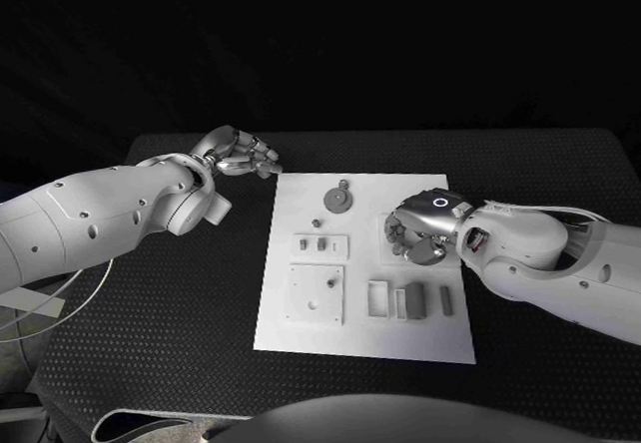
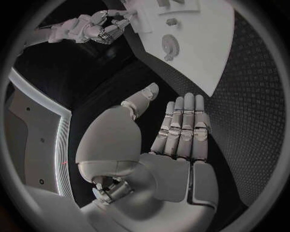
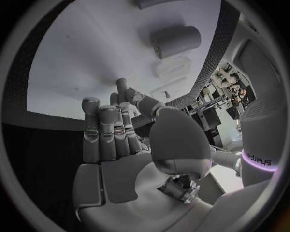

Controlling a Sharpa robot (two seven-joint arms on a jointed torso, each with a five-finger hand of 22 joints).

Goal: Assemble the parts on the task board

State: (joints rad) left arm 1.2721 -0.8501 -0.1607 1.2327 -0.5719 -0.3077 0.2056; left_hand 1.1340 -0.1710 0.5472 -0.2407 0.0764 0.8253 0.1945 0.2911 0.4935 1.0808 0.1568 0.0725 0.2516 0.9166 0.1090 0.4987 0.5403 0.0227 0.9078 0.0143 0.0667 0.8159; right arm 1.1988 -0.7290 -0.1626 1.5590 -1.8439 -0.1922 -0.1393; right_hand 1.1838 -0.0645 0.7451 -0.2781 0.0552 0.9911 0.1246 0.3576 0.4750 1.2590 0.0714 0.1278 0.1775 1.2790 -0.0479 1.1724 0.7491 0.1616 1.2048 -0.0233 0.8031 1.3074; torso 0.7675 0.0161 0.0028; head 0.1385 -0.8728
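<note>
Task board (image 1: 309,322): white plate, small grey parts (image 1: 339,198)

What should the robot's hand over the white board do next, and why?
Probably lower the right hand a little toward the board and close its fingers on a part. That hand hovers over the board's right side with fingers apart and nothing in them, and grey parts such as the gear lie loose. The left hand is off the board, holding nothing.
</note>
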